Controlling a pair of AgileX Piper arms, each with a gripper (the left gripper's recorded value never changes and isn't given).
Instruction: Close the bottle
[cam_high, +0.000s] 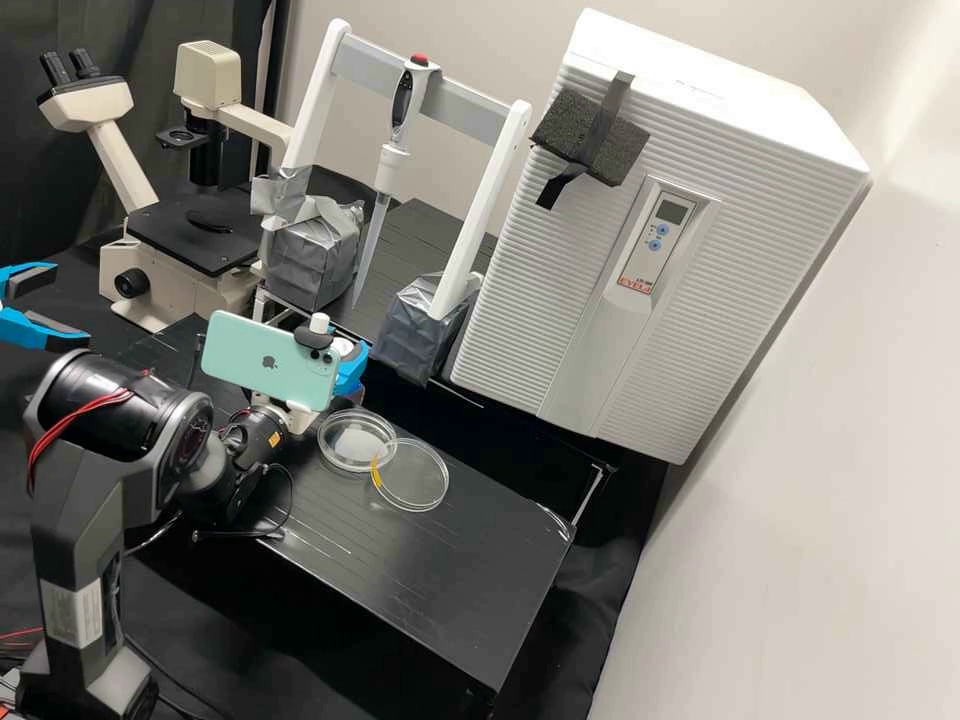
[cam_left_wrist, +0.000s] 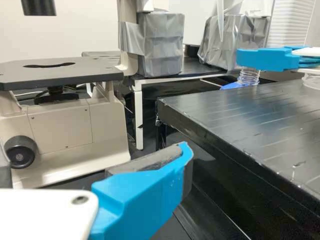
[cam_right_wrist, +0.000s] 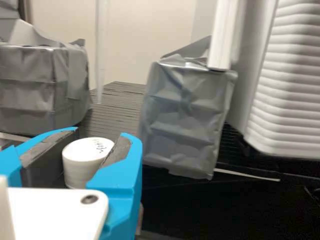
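Observation:
My right gripper (cam_right_wrist: 86, 145) is shut on a white bottle cap (cam_right_wrist: 82, 167), which sits upright between the grey pads. In the left wrist view the same gripper (cam_left_wrist: 265, 57) hovers just above the threaded neck of a clear bottle (cam_left_wrist: 248, 77) standing at the far side of the black platform (cam_left_wrist: 260, 125). In the high view the cap (cam_high: 320, 322) pokes up behind the mint phone (cam_high: 265, 358) mounted on that arm, which hides the bottle. My left gripper (cam_high: 18, 300) is open at the far left, off the platform and beside the microscope, with nothing between its fingers (cam_left_wrist: 150, 182).
Two clear petri dishes (cam_high: 355, 440) (cam_high: 412, 475) lie on the platform just right of the right gripper. A microscope (cam_high: 170, 240) stands at the back left, a pipette (cam_high: 390, 170) hangs from a white stand weighted with taped grey blocks (cam_high: 420, 325), and a large white machine (cam_high: 650, 230) fills the right.

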